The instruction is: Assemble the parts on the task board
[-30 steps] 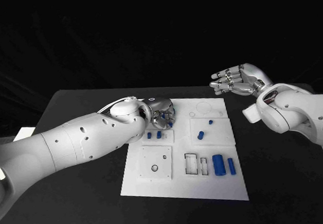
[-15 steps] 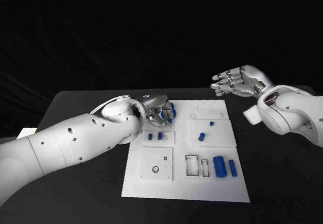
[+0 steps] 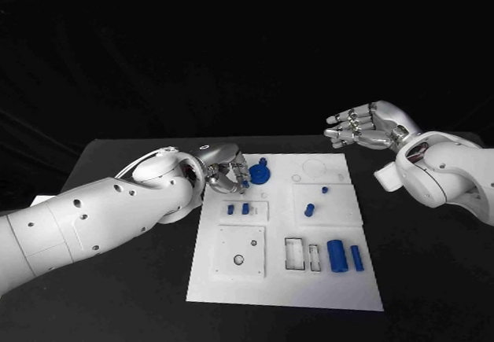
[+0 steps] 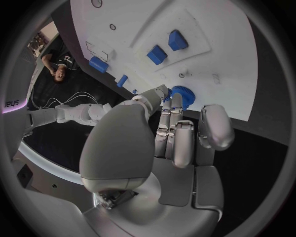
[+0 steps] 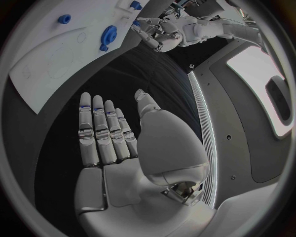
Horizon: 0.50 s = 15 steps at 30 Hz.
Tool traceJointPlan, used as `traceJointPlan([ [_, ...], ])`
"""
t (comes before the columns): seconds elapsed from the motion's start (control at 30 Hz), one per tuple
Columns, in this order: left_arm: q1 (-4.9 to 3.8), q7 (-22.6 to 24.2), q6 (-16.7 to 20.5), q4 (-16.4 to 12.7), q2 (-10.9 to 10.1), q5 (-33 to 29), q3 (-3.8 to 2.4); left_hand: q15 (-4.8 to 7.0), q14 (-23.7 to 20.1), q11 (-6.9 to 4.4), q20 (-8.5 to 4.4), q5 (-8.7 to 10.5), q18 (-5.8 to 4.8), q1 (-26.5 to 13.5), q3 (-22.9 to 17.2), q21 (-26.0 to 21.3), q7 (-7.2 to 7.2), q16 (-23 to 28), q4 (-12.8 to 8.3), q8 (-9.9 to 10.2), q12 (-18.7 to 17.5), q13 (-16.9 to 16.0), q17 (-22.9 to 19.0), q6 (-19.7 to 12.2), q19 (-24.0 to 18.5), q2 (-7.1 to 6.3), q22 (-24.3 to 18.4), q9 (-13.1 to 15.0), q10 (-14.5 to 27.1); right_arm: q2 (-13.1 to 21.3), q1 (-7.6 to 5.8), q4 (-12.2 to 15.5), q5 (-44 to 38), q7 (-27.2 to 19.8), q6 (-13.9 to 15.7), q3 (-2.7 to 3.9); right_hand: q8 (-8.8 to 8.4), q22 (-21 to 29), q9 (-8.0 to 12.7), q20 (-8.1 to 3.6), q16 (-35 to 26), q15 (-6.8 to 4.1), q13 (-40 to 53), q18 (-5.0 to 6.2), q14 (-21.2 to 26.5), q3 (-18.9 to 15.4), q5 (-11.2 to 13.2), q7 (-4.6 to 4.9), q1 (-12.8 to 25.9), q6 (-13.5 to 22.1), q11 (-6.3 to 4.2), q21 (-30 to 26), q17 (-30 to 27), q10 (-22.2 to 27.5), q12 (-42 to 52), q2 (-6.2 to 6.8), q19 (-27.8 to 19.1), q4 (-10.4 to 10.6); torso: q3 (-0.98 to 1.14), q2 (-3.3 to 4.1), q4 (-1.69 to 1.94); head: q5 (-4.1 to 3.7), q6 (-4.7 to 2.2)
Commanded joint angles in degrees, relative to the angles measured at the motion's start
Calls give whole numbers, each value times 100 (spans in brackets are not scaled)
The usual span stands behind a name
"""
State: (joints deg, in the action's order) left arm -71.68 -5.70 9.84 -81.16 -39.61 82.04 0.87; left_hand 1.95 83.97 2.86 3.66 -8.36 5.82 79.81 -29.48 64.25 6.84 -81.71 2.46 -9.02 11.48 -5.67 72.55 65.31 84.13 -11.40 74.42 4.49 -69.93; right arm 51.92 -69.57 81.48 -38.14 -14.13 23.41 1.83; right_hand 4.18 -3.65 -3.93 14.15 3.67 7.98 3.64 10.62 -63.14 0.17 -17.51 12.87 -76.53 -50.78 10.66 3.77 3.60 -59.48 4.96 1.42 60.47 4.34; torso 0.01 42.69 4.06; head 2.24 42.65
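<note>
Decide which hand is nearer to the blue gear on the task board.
Left. The left hand has its fingertips right beside the blue gear; the right hand hovers open beyond the task board's far right corner.

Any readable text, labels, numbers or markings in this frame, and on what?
No text can be read with confidence.
Task board: only outlines and recesses, no lettering legible.
Left wrist view: dark characters at the rim, on a paler grey surface, too small and cut off to read.
</note>
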Motion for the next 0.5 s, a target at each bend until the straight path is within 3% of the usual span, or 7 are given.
traceJointPlan([
  [0.03,-1,-11,31,-56,-49,-122,-5,-10,282,3,0,-21,-90,-7,-32,-26,7,-21,11,34,-31,-4,6,39,214,30,7,5,-43,0,3,5,2,-53,-59,1,2,4,-3,2,-9,7,-3,-1,25,9,-18,94,13,1,-10,-23,-4,44,-7,-62,-42,-34,-2,0,-4,6,8],
  [0.5,41,-83,-121,121,-76,-137,9,-7,282,-1,-2,-20,-92,8,-46,-11,6,-24,-10,40,-46,-10,7,57,217,32,18,7,-66,-13,4,2,2,-57,-63,1,2,4,-3,2,-9,7,-3,-1,25,9,-18,94,13,1,-10,-23,-4,44,-7,-62,-42,-34,-5,-3,-2,49,13],
])
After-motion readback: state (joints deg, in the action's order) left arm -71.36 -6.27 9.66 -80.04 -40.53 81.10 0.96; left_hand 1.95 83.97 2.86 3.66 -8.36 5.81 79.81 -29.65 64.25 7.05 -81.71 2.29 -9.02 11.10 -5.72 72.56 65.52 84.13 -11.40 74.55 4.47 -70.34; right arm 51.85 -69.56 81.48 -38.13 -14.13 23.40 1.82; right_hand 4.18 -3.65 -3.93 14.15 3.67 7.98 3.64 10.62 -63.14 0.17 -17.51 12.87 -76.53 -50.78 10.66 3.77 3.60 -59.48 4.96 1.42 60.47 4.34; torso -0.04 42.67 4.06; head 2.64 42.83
